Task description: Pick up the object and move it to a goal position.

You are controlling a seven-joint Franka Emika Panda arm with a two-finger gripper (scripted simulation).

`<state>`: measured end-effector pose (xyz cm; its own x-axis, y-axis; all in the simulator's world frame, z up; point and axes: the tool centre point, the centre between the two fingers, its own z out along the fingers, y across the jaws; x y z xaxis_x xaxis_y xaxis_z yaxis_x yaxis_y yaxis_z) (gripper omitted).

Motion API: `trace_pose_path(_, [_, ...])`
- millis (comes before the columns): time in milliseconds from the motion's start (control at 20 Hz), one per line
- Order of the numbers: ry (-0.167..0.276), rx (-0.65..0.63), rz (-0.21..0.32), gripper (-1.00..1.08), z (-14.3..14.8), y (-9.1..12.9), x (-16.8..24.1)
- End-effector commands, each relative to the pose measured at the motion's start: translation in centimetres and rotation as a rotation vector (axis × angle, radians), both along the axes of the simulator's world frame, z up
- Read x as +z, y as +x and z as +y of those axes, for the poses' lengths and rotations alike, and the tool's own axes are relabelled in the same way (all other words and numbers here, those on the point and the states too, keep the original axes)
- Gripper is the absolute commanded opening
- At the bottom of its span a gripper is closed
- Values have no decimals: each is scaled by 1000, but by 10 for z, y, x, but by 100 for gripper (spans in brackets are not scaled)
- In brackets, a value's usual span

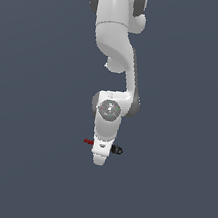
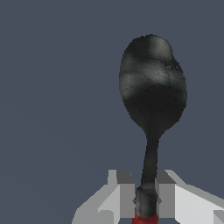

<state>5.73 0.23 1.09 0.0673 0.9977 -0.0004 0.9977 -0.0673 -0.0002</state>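
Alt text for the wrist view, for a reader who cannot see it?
The pincer has its two grey fingers closed on the black shaft of a small tool, its rounded black head pointing away and a bit of red handle at the frame edge. Plain dark grey-blue background.

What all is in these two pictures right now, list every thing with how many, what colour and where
Thin tool with a red handle, black shaft and rounded black head: one; red at the handle end, black along the shaft and head; it lies crosswise between the gripper's fingers, which flank the shaft close to where the red handle begins. In the exterior view the red end sticks out toward that view's left and the black head toward its right.
Plain background surface: one, dark grey-blue, filling both views behind everything.
Robot arm: one, white with dark grey joints, coming down from the top of the exterior view.
Gripper: one, white and grey, at the arm's lower end, shut on the tool's shaft.
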Motion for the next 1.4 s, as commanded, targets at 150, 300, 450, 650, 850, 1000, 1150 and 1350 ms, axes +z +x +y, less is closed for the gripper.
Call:
trace_pose_path(150, [0,0,0,-100,0,0,-1])
trace_pose_path(300, [0,-1,0,-100,-1,0,1])
trace_pose_path(450, [0,-1,0,-100,-5,0,8])
trace_pose_path(650, [0,0,0,-100,-17,2,28])
trace_pose_path(850, [0,0,0,-100,-35,3,60])
trace_pose_path(1000, [1,1,0,-100,-52,5,89])
trace_pose_path(1150, [1,1,0,-100,-70,8,120])
trace_pose_path(1350, [2,1,0,-100,-91,11,157])
